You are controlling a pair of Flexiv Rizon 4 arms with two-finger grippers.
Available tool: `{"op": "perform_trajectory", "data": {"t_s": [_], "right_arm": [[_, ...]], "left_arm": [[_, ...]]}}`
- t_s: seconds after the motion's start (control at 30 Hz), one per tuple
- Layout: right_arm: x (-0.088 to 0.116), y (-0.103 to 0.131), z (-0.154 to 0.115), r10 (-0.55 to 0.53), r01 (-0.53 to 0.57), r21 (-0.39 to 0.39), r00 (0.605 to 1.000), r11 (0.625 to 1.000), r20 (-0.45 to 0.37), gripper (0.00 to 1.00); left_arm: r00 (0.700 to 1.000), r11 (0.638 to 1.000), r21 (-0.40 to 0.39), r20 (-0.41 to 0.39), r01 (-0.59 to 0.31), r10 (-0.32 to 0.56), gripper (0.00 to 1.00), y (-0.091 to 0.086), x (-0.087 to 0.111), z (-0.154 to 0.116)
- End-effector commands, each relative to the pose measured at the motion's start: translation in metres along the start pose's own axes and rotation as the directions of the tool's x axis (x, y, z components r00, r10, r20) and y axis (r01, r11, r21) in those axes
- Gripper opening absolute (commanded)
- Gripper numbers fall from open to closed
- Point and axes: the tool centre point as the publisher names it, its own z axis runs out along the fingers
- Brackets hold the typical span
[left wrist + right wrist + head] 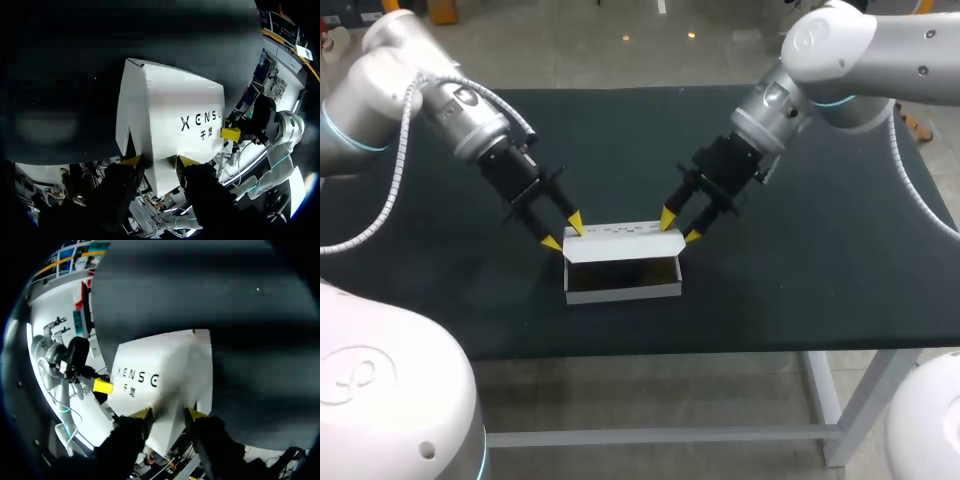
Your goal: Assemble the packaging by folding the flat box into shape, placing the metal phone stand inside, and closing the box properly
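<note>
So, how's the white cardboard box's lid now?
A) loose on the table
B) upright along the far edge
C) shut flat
B: in the head view the white cardboard box lies open, dark inside, its lid upright along the far edge between the left gripper and the right gripper.

The white box (623, 290) stands folded into shape on the dark table (820, 280), lid flap raised open.
</note>
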Motion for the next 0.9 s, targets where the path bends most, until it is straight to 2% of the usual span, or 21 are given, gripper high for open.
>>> {"op": "perform_trajectory", "data": {"t_s": [0.03, 0.9], "right_arm": [[0.006, 0.006, 0.000, 0.002, -0.002, 0.043, 1.000, 0.999, -0.003, 0.46], [0.015, 0.014, -0.004, 0.022, -0.020, 0.096, 1.000, 0.995, -0.014, 0.46]], "left_arm": [[1.000, 0.998, -0.061, 0.009, 0.006, -0.006, 0.44, -0.008, 0.009, -0.001], [0.997, 0.990, -0.125, -0.028, 0.066, -0.070, 0.43, -0.018, 0.009, -0.015]]}}
